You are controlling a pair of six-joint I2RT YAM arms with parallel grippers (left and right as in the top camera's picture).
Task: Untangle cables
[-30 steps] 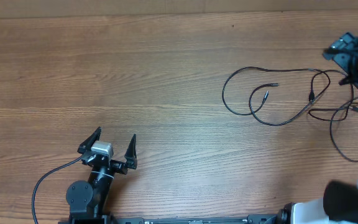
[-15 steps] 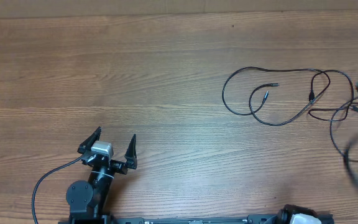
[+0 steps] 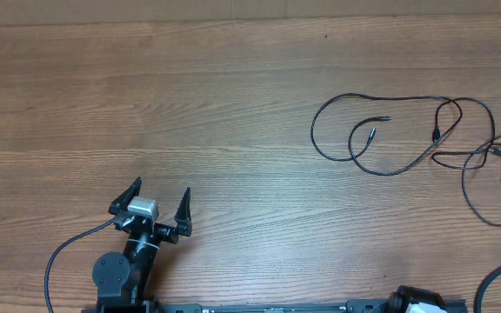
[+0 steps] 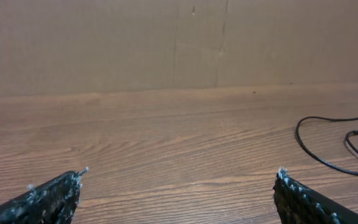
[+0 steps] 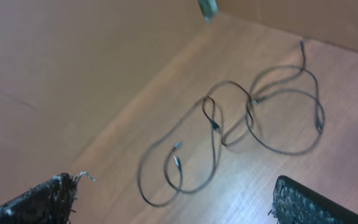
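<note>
Here's the bench (image 3: 233, 87): pale brown wood, long straight grain, a matte surface. The cables (image 3: 390, 174) lie flat on it, thin black cords thrown into loose, rounded loops. One big oval loop sits on the left of the bunch, and smaller loops cross over each other at its right side. Inside that big oval two short ends finish in small slim plugs (image 3: 372, 133), lying near each other but apart.

Left end effector (image 3: 162, 188): well away from the cables, off to their left and nearer the robot's base. Jaws spread wide, nothing between them! Its fingers (image 4: 48, 196) are black and pointed, with a rough ribbed face flecked with white.

Right end effector (image 5: 176, 182): high above the table, well clear of the cables, barely showing at the overhead frame's edge. Wide apart too, holding nothing, and the whole bunch of cords shows through the gap. Beyond the cables stands a flat brown cardboard wall (image 4: 104, 43).
</note>
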